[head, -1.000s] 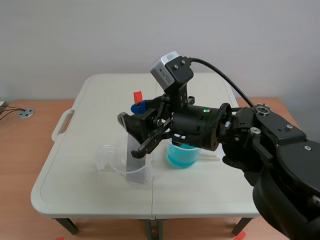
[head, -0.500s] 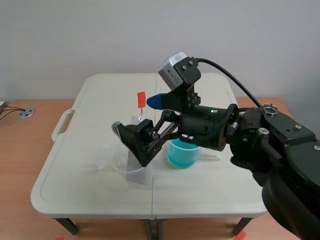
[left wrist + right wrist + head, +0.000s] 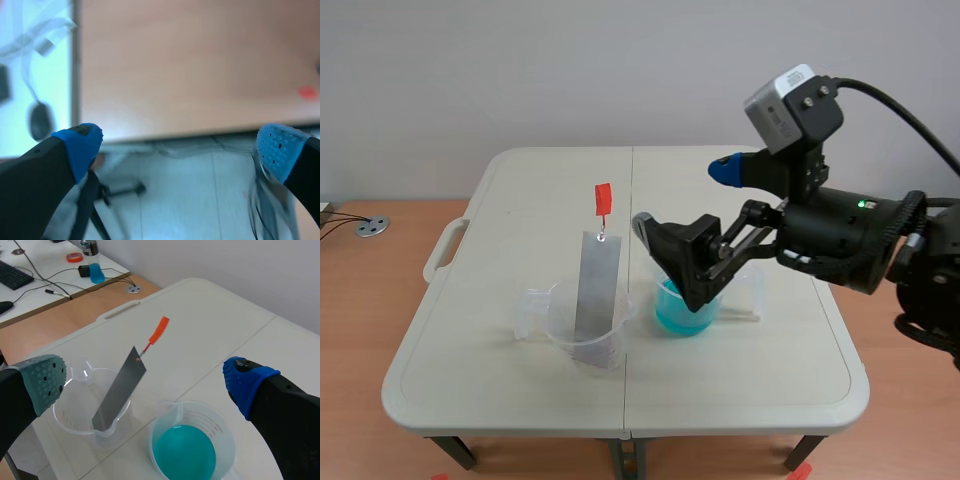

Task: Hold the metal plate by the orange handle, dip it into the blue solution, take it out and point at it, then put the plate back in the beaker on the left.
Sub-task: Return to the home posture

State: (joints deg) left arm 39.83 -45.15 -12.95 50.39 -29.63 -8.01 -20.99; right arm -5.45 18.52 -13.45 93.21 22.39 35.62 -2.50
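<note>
The metal plate [image 3: 595,290] stands tilted in the clear beaker [image 3: 545,315] on the left, its orange handle [image 3: 603,198] sticking up free. The beaker of blue solution [image 3: 678,318] sits just right of it. My right gripper [image 3: 695,215] hangs open above the blue beaker, apart from the plate. From the right wrist, the plate [image 3: 120,390], handle [image 3: 159,330], clear beaker [image 3: 75,412] and blue beaker [image 3: 220,430] lie ahead of and below the open right gripper [image 3: 145,382]. My left gripper [image 3: 178,150] is open and holds nothing, over a wooden desk edge and floor.
The white folding table [image 3: 740,380] has a carry handle [image 3: 442,250] at its left edge. A round cable disc [image 3: 372,227] lies on the wooden desk to the left. A keyboard [image 3: 15,275] and a blue bottle [image 3: 95,270] sit on a far desk.
My right gripper has opened and let go of the orange handle, then drawn back up and to the right. The plate is left leaning in the clear beaker.
</note>
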